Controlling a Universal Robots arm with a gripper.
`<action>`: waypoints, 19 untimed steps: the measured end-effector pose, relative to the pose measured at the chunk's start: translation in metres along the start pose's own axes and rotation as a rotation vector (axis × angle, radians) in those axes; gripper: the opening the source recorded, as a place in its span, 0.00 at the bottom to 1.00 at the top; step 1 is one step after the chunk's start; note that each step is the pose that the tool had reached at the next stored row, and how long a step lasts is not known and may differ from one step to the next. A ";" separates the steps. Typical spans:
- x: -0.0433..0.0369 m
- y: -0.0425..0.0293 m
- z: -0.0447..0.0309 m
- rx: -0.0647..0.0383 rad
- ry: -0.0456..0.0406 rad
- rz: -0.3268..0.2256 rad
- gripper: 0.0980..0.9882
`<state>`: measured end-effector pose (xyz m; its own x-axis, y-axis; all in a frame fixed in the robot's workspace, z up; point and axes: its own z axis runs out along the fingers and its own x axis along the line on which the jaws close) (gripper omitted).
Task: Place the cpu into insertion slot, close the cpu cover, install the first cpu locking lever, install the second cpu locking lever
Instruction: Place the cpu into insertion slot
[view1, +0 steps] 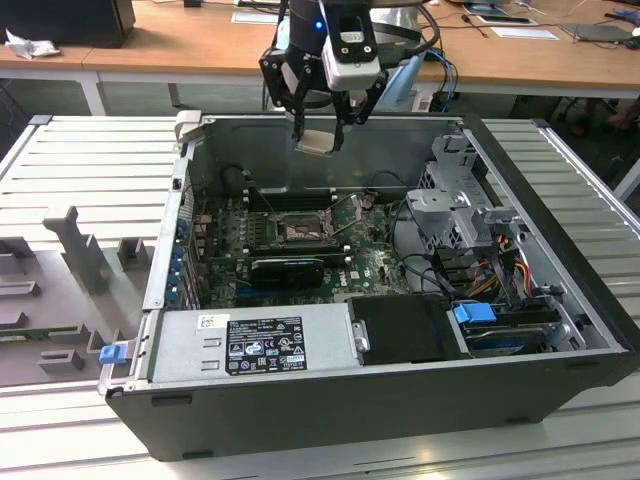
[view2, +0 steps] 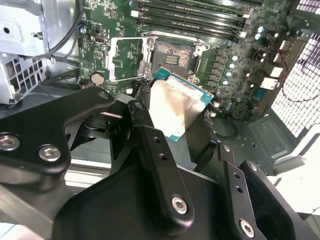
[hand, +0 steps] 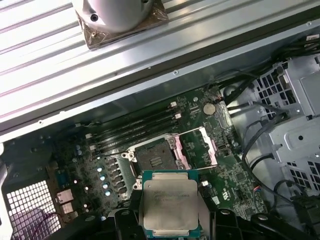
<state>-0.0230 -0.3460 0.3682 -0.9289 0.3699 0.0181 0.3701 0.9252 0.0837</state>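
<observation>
Exterior view: gripper (view1: 318, 139) fingers clamped on cpu (view1: 314, 146), aloft near computer case (view1: 400, 400) far wall. Insertion slot (view1: 298, 232) empty inside case. First wrist view: cpu cover (hand: 197, 147) flipped open beside slot.

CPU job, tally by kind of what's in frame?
cpu: 1, held in the gripper
insertion slot: 1, bare
cpu cover: 1, flipped open
Total: 3

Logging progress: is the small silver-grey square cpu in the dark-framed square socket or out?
Out. The gripper holds the silver-grey square cpu above the open case; the dark-framed insertion slot sits bare.
</observation>
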 end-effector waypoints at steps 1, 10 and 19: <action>0.0000 0.0000 0.0000 0.000 -0.0010 0.012 0.48; 0.0000 0.0000 0.0003 -0.002 -0.0107 0.126 0.48; 0.0000 -0.0001 0.0003 -0.003 -0.0166 0.197 0.48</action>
<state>-0.0230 -0.3460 0.3679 -0.8381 0.5452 0.0181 0.5447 0.8345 0.0836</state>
